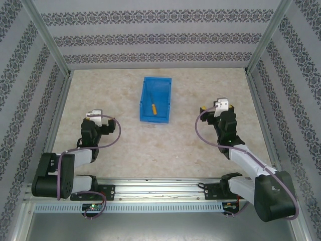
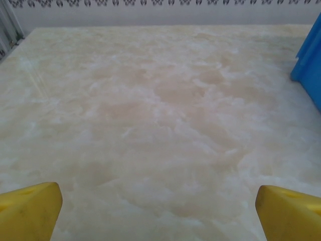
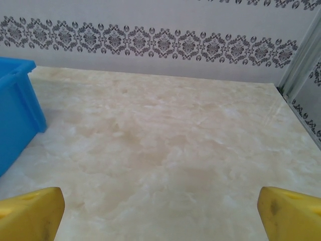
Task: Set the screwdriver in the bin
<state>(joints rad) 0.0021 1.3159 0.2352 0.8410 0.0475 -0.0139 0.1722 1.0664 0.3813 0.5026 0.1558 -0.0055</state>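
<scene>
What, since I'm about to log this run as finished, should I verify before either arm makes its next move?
1. Small slim orange-handled screwdriver with a thin silver shaft inside the rectangular bright blue plastic bin: ok.
2. Open and empty, left claw: ok.
3. Open and empty, right claw: ok.
4. Both claws apart from the bin, one on each side: ok.
5. Screwdriver lying flat on the bin floor, not propped on a wall: cannot tell, too small.
</scene>
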